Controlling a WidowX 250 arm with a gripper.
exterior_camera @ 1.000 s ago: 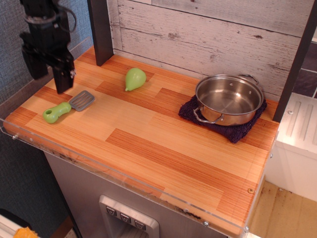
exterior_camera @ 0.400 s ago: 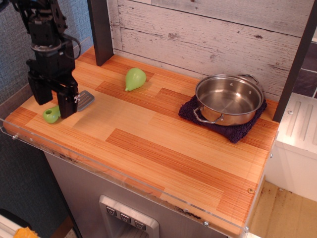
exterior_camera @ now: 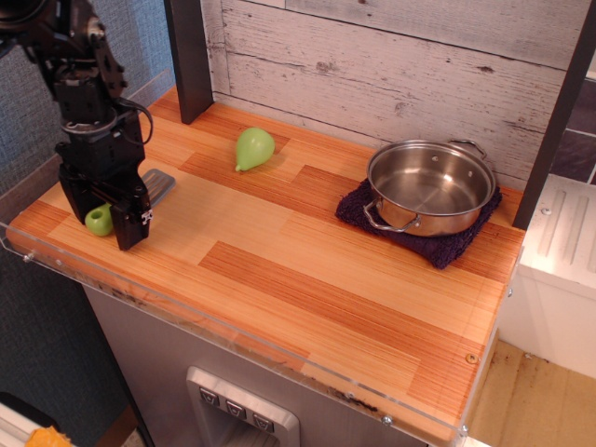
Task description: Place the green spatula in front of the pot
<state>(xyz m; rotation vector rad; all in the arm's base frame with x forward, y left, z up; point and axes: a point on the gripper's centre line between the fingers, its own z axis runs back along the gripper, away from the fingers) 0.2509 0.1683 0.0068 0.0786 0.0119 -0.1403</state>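
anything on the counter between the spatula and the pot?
Mostly bare wood in the observation.image view. Spatula sits far left under the tool, pot far right on a dark cloth. The pear lies behind that line.

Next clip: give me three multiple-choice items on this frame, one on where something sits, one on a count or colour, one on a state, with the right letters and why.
1. Where does the pot sit?
A. On a dark cloth at the right of the counter
B. On bare wood at the left edge
C. On the floor

2. How many green things lie on the counter?
A. One
B. Two
C. Four

3. What is inside the pot?
A. The spatula
B. The pear-shaped object
C. Nothing visible

Answers:
1. A, the cloth's edges show under the pot.
2. B, the green spatula, mostly hidden behind the gripper, and the pear-shaped object.
3. C, only bare shiny metal shows inside.
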